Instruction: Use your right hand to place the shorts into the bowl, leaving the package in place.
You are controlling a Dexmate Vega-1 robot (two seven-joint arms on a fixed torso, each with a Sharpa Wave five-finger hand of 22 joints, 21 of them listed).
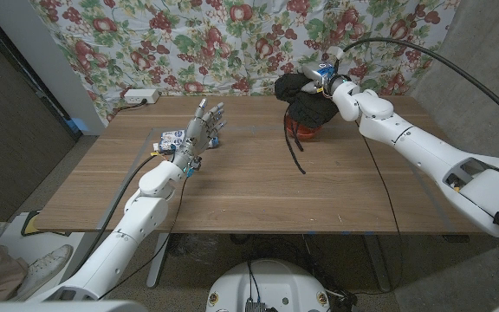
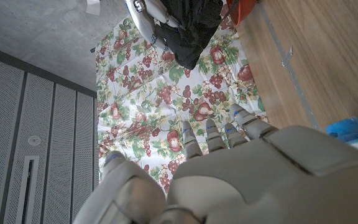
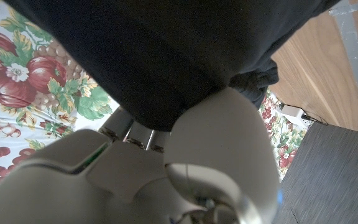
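Black shorts [image 1: 305, 97] hang from my right hand [image 1: 321, 81] over an orange bowl [image 1: 306, 132] at the table's far middle. The hand holds the cloth by its upper part, and a black drawstring [image 1: 294, 149] trails onto the table toward me. The right wrist view has the dark cloth [image 3: 166, 56] draped over my fingers [image 3: 219, 137]. In the left wrist view the shorts [image 2: 188, 25] hang beside the bowl's rim [image 2: 244, 9]. A white and blue package [image 1: 172, 137] lies at the table's left, just behind my left hand [image 1: 197, 134], which stands with fingers spread and holds nothing.
A floral cloth [image 1: 189, 43] hangs behind the wooden table [image 1: 249, 191]. A white power strip [image 1: 139, 96] sits at the far left corner. A black cable [image 1: 379, 173] runs across the table's right side. A person's shoe [image 1: 46, 260] shows at the lower left.
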